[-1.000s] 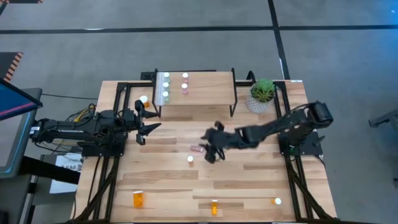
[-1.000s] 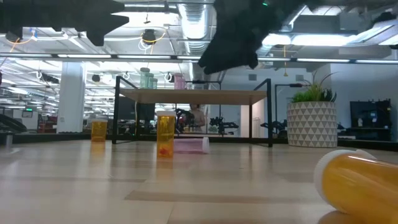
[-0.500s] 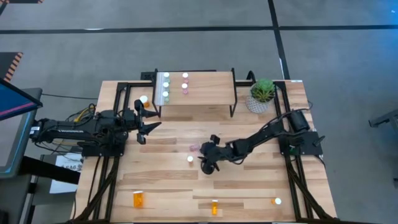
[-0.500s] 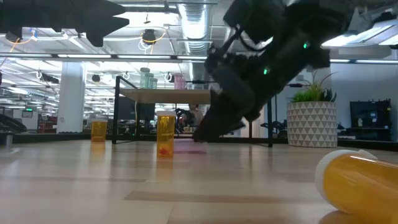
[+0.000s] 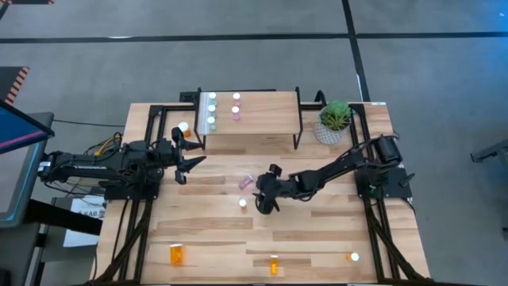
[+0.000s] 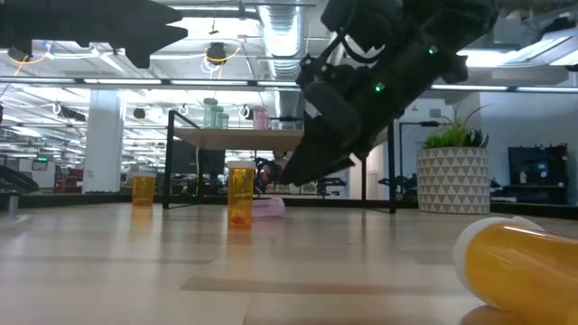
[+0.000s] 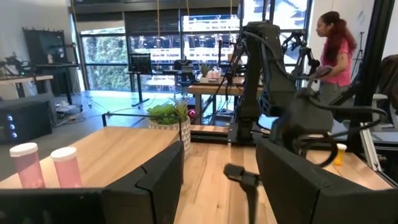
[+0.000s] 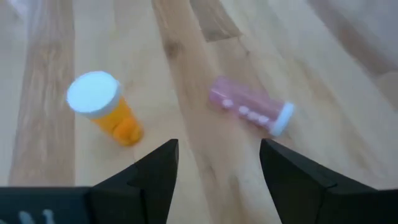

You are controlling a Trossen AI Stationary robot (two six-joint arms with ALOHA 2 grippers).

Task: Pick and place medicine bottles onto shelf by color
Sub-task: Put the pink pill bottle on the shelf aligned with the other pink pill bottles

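Observation:
A pink bottle [image 5: 246, 183] lies on its side on the table, also seen in the right wrist view [image 8: 249, 111] and the low view [image 6: 268, 208]. A small orange bottle [image 5: 243, 203] stands upright beside it [image 8: 102, 107]. My right gripper [image 5: 260, 196] is open, tilted down just right of both bottles, and touches neither [image 8: 217, 177]. My left gripper [image 5: 189, 159] is open and empty at the table's left [image 7: 221, 180]. The shelf [image 5: 262, 127] at the far middle carries green bottles [image 5: 211, 110] and pink bottles [image 5: 236, 106].
A potted plant [image 5: 335, 119] stands right of the shelf. An orange bottle [image 5: 183, 127] stands left of the shelf. More orange bottles sit near the front edge, one lying [image 5: 176, 254] and two more [image 5: 274, 264], [image 5: 354, 257]. A person [image 7: 336, 53] is in the room beyond.
My right gripper has gone down toward the table and a little toward its left edge, nearer the pink bottle, staying open. The pink bottle has turned and shifted slightly toward the far edge.

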